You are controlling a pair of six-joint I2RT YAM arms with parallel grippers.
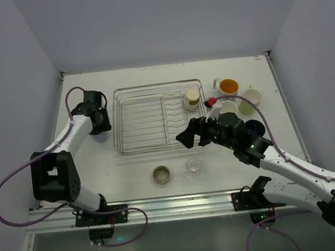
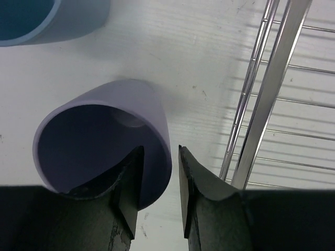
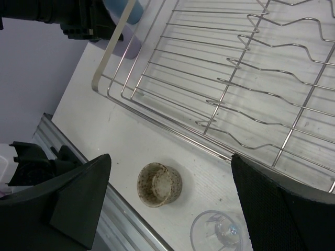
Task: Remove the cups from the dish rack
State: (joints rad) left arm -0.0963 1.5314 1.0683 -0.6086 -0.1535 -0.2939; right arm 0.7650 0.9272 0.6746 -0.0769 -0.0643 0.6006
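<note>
Near edge of the bench (image 1: 101, 180): a speckled cup (image 1: 162, 174) and a clear glass cup (image 1: 193, 166) stand side by side, not touching, outside the dish rack (image 1: 148, 116). The right gripper (image 3: 170, 157) hangs above them at the rack's near side, jaws spread wide with nothing between them.

The rack sits mid-bench, toward the far edge. One cream cup (image 1: 191, 98) stands inside it, near its far right corner.

Toward the right edge, outside the rack, are a dark blue cup (image 1: 255, 127), a yellow-green cup (image 1: 250, 99) and a white mug (image 1: 228, 86) with an orange inside.

Toward the left edge, the left gripper (image 2: 160, 149) straddles the wall of a lavender cup (image 2: 104, 136) just outside the rack. One finger is inside and one outside, jaws nearly closed. It is not gripping the cup. A light blue cup (image 2: 47, 21) is near it.
</note>
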